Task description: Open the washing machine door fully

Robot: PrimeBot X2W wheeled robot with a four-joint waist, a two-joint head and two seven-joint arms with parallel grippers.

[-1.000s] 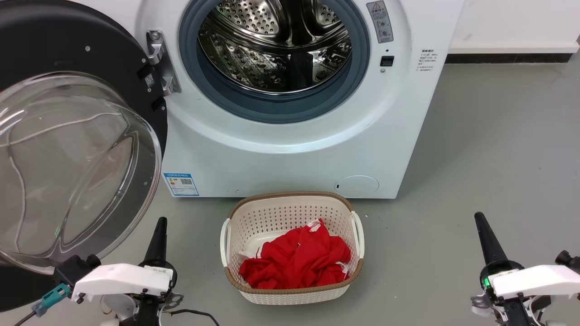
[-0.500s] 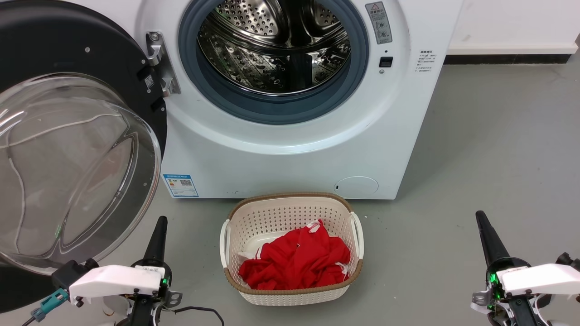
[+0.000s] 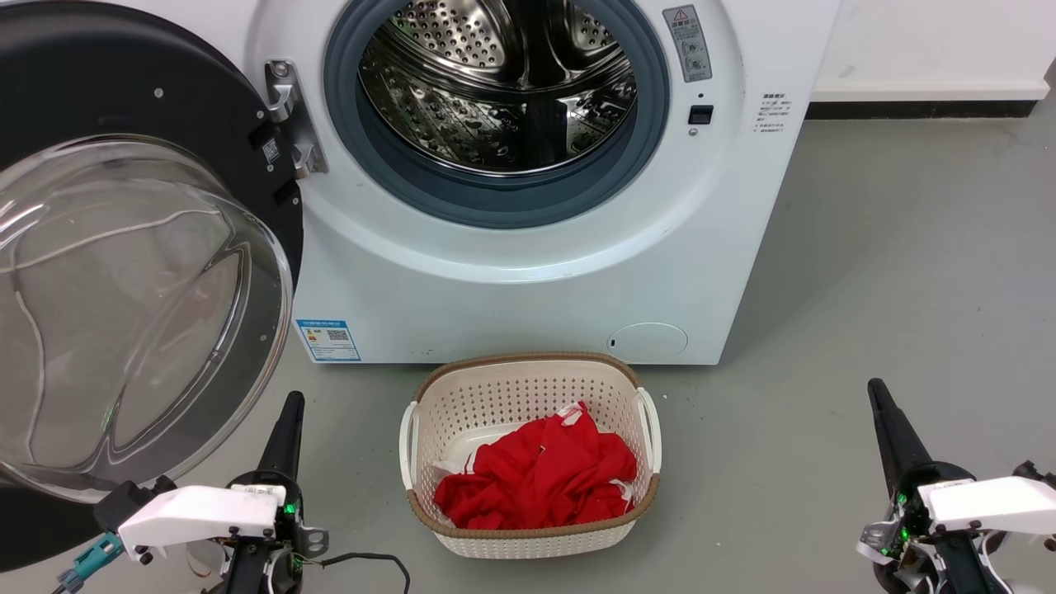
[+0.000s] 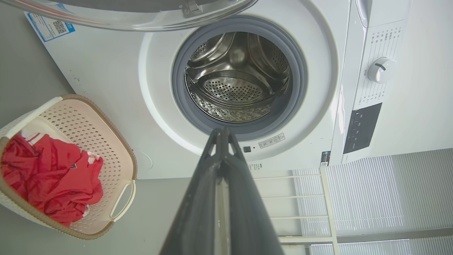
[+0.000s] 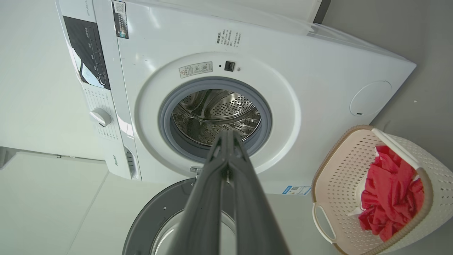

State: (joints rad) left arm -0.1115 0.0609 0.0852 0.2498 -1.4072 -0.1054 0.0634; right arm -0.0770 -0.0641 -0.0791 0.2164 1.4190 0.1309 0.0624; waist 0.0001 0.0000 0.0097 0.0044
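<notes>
Nearest, the left claw (image 3: 289,421) and right claw (image 3: 881,404) sit low at either side, each with its fingers pressed together and holding nothing. Between them, on the floor, a basket (image 3: 528,540) holds red cloth (image 3: 540,474). Farther off at the left, the washing machine door (image 3: 124,74) stands wide open on its hinge, beside the washing machine (image 3: 536,297) and its exposed drum (image 3: 503,82).

left gripper (image 3: 293,404) fingers pressed together, right gripper (image 3: 876,389) likewise
</notes>
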